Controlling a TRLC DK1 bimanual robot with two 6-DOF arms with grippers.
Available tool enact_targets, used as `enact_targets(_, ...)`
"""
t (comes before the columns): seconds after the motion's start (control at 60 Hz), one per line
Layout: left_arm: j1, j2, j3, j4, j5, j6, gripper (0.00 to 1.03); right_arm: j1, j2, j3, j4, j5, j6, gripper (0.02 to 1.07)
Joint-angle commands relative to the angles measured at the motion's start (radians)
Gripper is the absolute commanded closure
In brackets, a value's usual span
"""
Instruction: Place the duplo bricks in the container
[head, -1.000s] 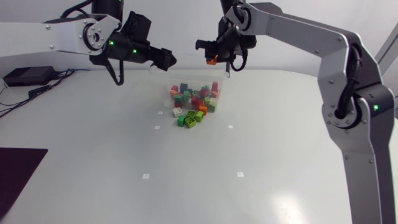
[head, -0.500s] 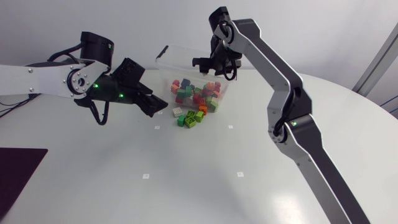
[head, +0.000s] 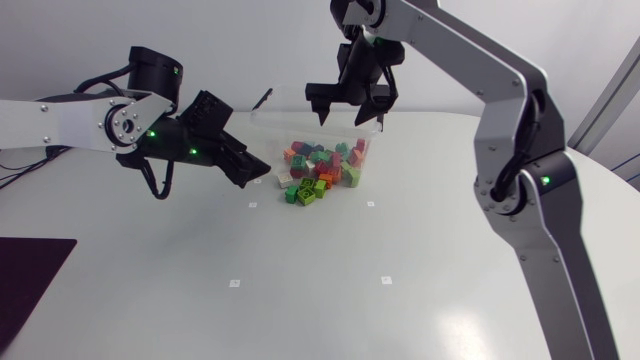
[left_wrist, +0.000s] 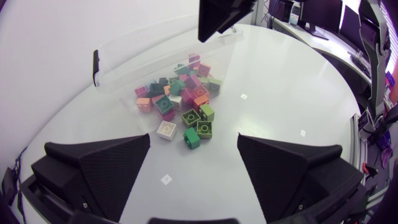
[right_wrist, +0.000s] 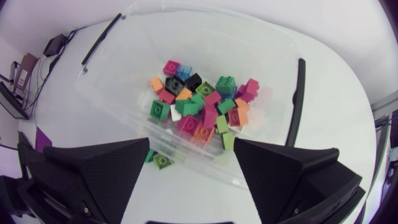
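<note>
A clear plastic container (head: 268, 120) at the table's far middle holds several coloured duplo bricks (head: 325, 160). My right gripper (head: 351, 103) hangs open just above it with nothing between its fingers; its wrist view looks straight down on the brick pile (right_wrist: 199, 106) inside the container (right_wrist: 261, 50). In front of the container lie loose bricks: a white one (left_wrist: 166, 129) and several green ones (left_wrist: 198, 127), also in the head view (head: 305, 190). My left gripper (head: 255, 172) is open, well above the table to the left of the loose bricks, which lie ahead of its fingers (left_wrist: 99, 168).
The container has black handle clips (right_wrist: 298, 93) on two sides. A dark mat (head: 30, 275) lies at the table's near left edge. Small white markers (head: 236, 283) dot the tabletop.
My right gripper opened above the container and no longer holds the orange brick it carried. My left gripper came down from beside the container toward the loose bricks.
</note>
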Motion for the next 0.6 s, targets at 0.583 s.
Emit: enact_targets(0.583,-0.076,0.181,-0.047,0.104,-0.031,0.020,0.06,0.077,-0.416,-0.671,0.040,0.035,0.013,0.07)
